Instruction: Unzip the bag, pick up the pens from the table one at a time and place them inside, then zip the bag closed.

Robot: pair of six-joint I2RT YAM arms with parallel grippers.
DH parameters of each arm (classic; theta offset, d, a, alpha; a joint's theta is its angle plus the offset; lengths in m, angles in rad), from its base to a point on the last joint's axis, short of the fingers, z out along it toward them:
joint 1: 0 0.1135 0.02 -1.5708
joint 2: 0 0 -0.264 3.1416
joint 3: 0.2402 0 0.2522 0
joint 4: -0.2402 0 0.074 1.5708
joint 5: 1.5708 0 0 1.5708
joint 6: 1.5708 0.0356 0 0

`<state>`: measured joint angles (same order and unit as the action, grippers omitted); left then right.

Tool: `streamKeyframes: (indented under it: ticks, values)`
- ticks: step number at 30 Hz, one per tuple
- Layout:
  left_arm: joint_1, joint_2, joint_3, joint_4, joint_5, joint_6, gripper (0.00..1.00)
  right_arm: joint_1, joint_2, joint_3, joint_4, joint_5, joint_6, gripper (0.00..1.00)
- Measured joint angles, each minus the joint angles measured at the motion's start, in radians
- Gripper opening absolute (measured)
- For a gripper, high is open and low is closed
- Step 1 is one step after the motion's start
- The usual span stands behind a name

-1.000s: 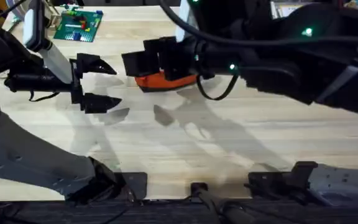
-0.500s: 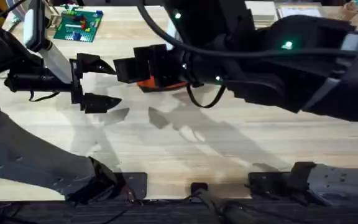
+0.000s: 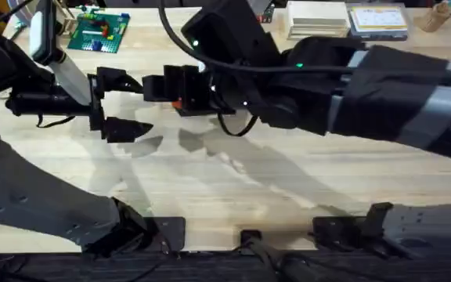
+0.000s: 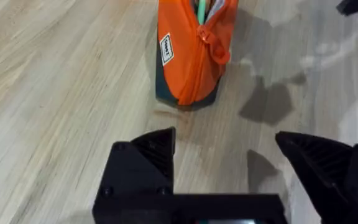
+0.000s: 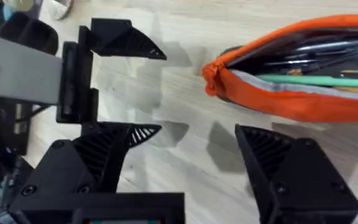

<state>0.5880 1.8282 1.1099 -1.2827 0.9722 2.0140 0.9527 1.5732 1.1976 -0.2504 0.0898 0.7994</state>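
Note:
The orange bag [image 5: 291,102] lies on the table [image 3: 288,180], unzipped, with the green pen [image 5: 316,80] and darker pens inside. Its zipper pull [image 5: 211,76] sits at the end nearest the grippers. From the left wrist, the bag [image 4: 188,56] is end-on and the pen [image 4: 201,6] pokes out of the gap. Overhead, a sliver of the bag [image 3: 180,105] peeks from under my right gripper [image 3: 156,88]. That right gripper [image 5: 191,155] is open and hovers over the bag's zipper end, holding nothing. My left gripper [image 3: 128,103] [image 4: 229,155] stands open just short of the bag.
A green baseplate with bricks [image 3: 96,31] sits at the back left. Books or boxes [image 3: 347,19] lie at the back right. The left gripper [image 5: 126,87] is close beside the right one. Bare wood spreads across the middle and front.
The right arm has slid left across the table, its gripper now covering most of the bag. The left arm has stayed where it was.

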Motion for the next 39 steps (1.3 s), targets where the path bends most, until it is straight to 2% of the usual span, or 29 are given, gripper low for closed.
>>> streamKeyframes:
  ticks: [19, 26, 33, 34, 38, 39]
  values:
    - [0.000, 0.000, 0.000, 0.004, 0.000, 0.000, 0.994, 0.000, 0.147, 0.000, 0.211, 0.002, 0.024, 0.997]
    - [0.000, 0.000, 0.000, 0.004, 0.000, 0.000, 0.994, 0.000, 0.194, 0.000, 0.274, 0.069, 0.024, 0.997]
    - [0.000, 0.000, 0.000, 0.004, 0.000, 0.000, 0.993, 0.000, 0.236, 0.000, 0.313, 0.080, 0.024, 0.997]
    - [0.000, 0.000, 0.000, 0.004, 0.000, 0.000, 0.993, 0.000, 0.241, 0.000, 0.319, 0.081, 0.024, 0.990]
    - [0.000, 0.000, 0.000, 0.004, 0.000, 0.000, 0.993, 0.000, 0.261, 0.000, 0.339, 0.085, 0.026, 0.856]
    - [0.000, 0.000, 0.000, 0.004, 0.000, 0.000, 0.993, 0.000, 0.273, 0.000, 0.347, 0.091, 0.028, 0.732]
